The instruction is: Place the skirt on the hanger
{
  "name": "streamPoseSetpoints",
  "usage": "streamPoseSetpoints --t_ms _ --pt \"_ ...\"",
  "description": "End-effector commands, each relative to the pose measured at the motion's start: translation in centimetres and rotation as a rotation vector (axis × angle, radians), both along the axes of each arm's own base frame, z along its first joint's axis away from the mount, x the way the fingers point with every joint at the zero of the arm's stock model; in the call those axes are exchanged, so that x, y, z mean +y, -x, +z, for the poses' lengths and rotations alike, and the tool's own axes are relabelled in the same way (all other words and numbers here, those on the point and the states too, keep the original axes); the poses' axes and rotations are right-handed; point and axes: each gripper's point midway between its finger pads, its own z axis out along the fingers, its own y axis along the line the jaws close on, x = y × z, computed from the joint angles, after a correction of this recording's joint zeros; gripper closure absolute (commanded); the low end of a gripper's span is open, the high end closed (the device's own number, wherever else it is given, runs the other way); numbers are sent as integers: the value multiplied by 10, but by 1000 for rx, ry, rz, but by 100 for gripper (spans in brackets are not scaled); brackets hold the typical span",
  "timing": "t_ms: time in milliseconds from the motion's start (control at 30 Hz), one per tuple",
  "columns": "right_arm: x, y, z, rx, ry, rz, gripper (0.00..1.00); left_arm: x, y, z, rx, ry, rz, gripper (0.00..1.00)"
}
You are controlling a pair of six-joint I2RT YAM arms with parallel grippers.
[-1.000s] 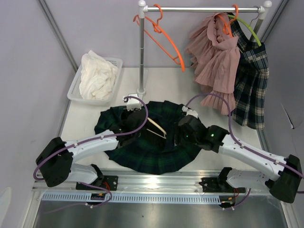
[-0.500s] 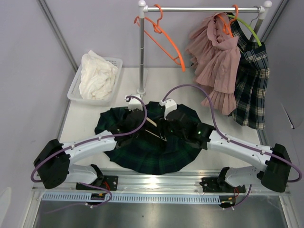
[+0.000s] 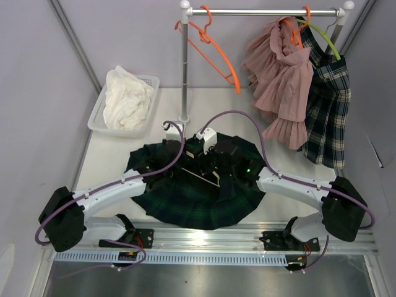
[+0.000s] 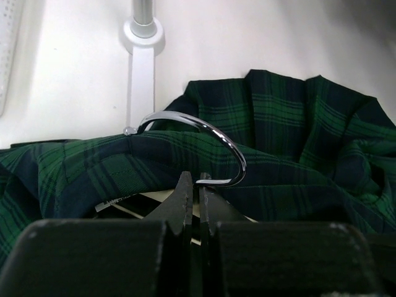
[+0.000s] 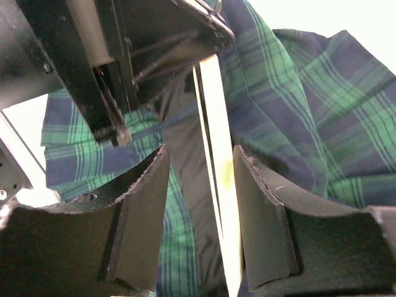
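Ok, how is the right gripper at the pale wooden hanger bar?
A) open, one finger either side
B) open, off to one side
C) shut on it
A: the right wrist view shows the right gripper open, its black fingers flanking the pale wooden hanger bar without pinching it.

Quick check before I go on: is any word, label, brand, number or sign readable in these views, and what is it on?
No text can be read in any view.
White tag at the waistband of the green plaid skirt: too small and blurred to read.
Wooden hanger: no print visible on the part in view.
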Motion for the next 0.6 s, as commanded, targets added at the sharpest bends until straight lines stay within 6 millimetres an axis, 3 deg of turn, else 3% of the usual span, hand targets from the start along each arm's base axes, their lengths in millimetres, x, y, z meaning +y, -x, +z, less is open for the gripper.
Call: streamPoseSetpoints --t_ms 0,300,367,400,467,500,567 --pt "16 -13 24 -81 -66 39 50 -21 5 22 17 92 -108 100" --pt "23 -13 9 -52 -58 79 55 -26 9 30 67 122 -166 100" --pt "23 -13 8 -54 -60 74 64 -28 10 31 75 123 -182 100" --pt "23 -13 8 -54 -60 72 76 -28 11 33 76 127 -187 100" --pt "22 -14 9 -56 -58 67 87 -31 12 34 83 129 -203 100" --pt "21 -15 10 -59 -56 63 98 -29 13 36 91 124 -201 100" --pt "17 -15 9 -57 -44 56 100 -26 15 37 103 117 -200 100"
